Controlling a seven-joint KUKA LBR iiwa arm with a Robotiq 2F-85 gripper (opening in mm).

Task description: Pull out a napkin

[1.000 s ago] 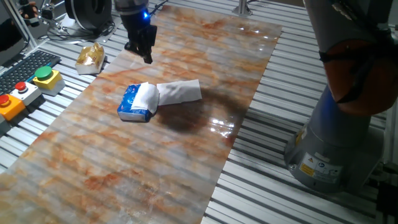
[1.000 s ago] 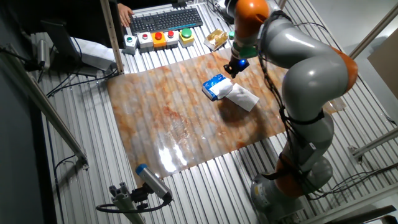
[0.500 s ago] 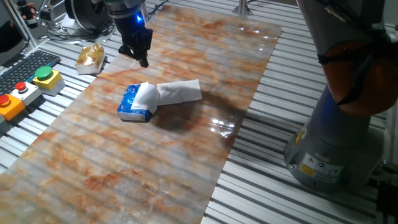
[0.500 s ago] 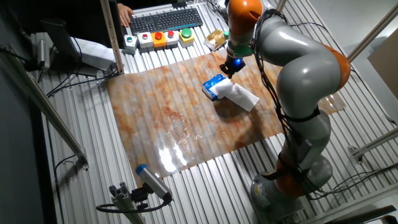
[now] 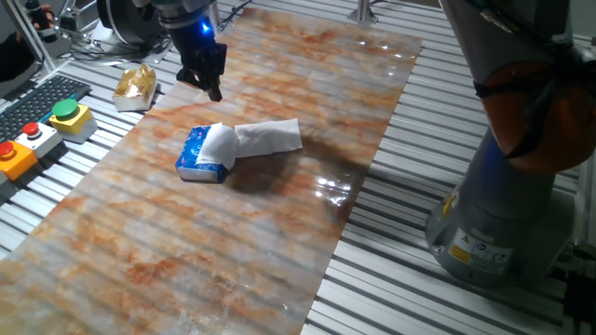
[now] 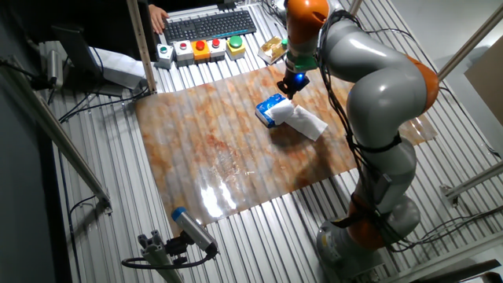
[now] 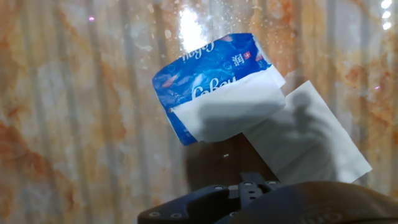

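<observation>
In the hand view we see a dark part of the gripper [image 7: 261, 202] along the bottom edge; its fingertips show there, closed together. In both fixed views the gripper can be seen well above the table, clear of the napkin. The napkin [image 7: 305, 137] lies partly on top of the blue packet [image 7: 211, 78], whose printed lettering is partly covered.

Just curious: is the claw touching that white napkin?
Apart. One fixed view shows the claw raised above the tabletop, well clear of the napkin.
</observation>
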